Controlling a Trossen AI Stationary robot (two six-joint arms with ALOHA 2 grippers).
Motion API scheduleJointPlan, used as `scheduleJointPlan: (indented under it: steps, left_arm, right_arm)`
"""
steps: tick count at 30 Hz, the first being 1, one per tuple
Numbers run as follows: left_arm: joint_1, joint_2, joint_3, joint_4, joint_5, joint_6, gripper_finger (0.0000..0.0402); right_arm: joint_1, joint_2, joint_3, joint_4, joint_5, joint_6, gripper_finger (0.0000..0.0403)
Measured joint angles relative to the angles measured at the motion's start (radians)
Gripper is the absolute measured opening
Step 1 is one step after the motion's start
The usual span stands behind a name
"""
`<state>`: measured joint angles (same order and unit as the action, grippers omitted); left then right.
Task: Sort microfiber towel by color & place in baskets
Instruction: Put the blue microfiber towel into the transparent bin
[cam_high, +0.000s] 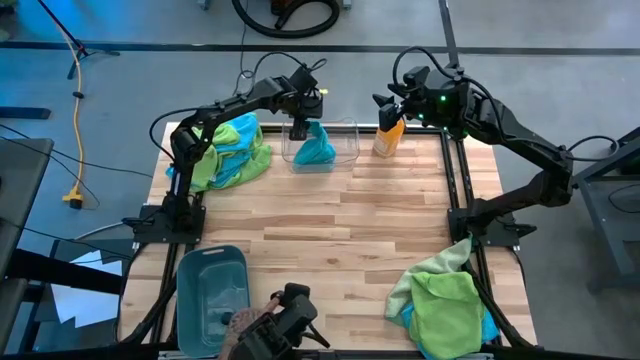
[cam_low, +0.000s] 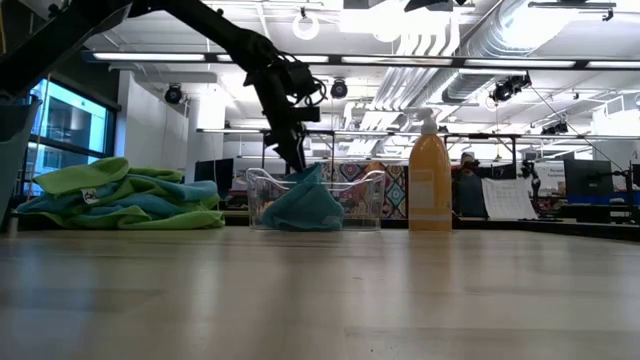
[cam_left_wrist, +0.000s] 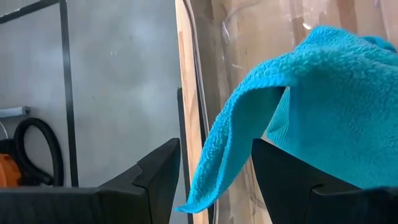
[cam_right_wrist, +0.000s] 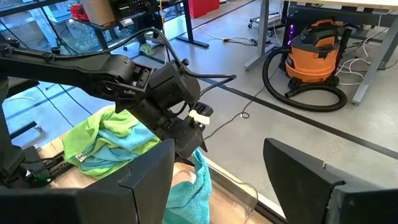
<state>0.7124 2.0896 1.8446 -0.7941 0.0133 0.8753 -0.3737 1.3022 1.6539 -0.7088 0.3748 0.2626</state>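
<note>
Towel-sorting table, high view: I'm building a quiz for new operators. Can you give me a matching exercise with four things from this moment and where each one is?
Things:
1. turquoise towel
2. orange spray bottle
3. teal-grey bin
4. left tool

Places:
A. standing on the table beside the clear bin
B. at the table's near edge, left side
C. open, over the clear bin, with a towel's edge between its fingers
D. draped in the clear bin

Pairs: 1-D, 2-A, 3-B, 4-C
</note>
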Motion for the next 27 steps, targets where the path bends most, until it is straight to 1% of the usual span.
scheduleJointPlan:
  steps: [7, 9, 11, 13, 17, 18, 22, 27]
  left_arm:
    - [0.007, 0.026, 0.000, -0.016, 0.004, -0.016, 0.0187]
    - [0.007, 0.029, 0.000, -0.013, 0.003, -0.018, 0.0178]
    - [0.006, 0.032, 0.000, -0.014, 0.002, -0.027, 0.0158]
    - [0.002, 0.033, 0.000, -0.013, 0.004, -0.029, 0.0125]
    - [0.000, 0.033, 0.000, -0.023, 0.005, -0.037, 0.0027]
    - [0.000, 0.033, 0.000, -0.023, 0.005, -0.049, 0.0014]
    - [-0.011, 0.027, 0.004, -0.028, -0.001, -0.062, 0.0007]
    - [-0.033, -0.011, 0.065, -0.013, -0.004, -0.119, 0.0002]
  right_arm:
    - [0.000, 0.000, 0.000, -0.002, 0.000, 0.000, 0.0245]
    - [0.000, 0.000, 0.000, -0.003, 0.000, 0.000, 0.0245]
    - [0.000, 0.000, 0.000, -0.006, 0.000, 0.000, 0.0245]
    - [0.000, 0.000, 0.000, -0.006, 0.000, 0.003, 0.0245]
    - [0.000, 0.000, 0.000, -0.006, 0.000, 0.002, 0.0245]
    - [0.000, 0.000, 0.000, -0.006, 0.000, 0.002, 0.0245]
    - [0.000, 0.000, 0.000, -0.006, 0.000, 0.000, 0.0245]
    - [0.000, 0.000, 0.000, -0.006, 0.000, -0.001, 0.0245]
